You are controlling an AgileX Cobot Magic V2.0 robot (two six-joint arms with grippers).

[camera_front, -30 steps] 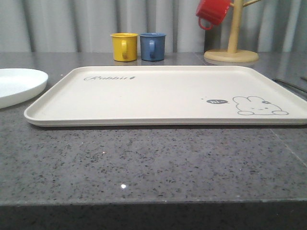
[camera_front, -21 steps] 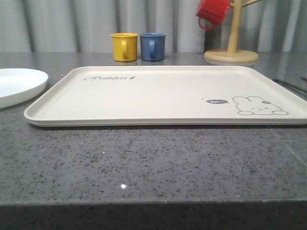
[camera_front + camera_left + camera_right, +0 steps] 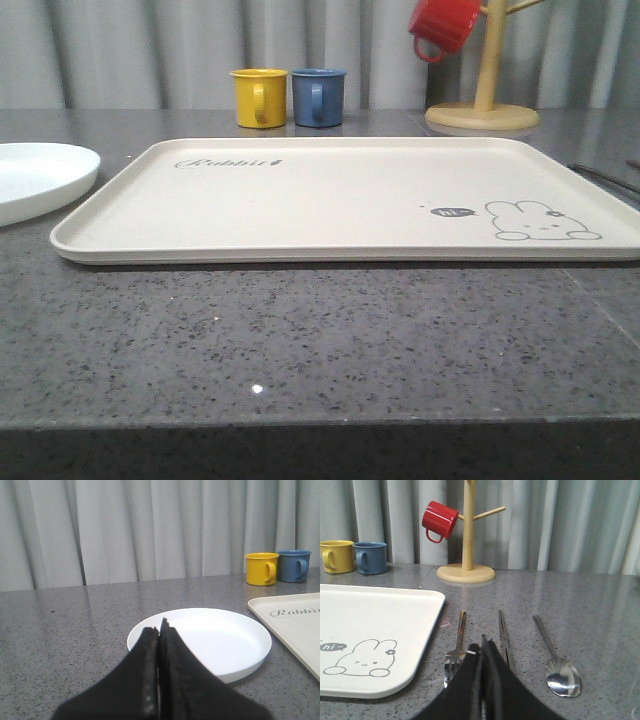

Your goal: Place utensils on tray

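Observation:
The cream tray (image 3: 330, 195) with the rabbit drawing lies bare in the middle of the grey counter. A white plate (image 3: 35, 178) rests on the counter just left of it. In the left wrist view my left gripper (image 3: 159, 626) is shut and empty, its tips over the plate (image 3: 220, 637). On the counter to the right of the tray (image 3: 375, 630) lie a steel fork (image 3: 457, 645), a pair of chopsticks (image 3: 504, 635) and a spoon (image 3: 555, 660). My right gripper (image 3: 481, 644) is shut on nothing, hovering between fork and chopsticks.
A yellow mug (image 3: 259, 97) and a blue mug (image 3: 319, 96) stand behind the tray. At the back right a wooden mug tree (image 3: 483, 100) carries a red mug (image 3: 443, 25). Grey curtains close off the back.

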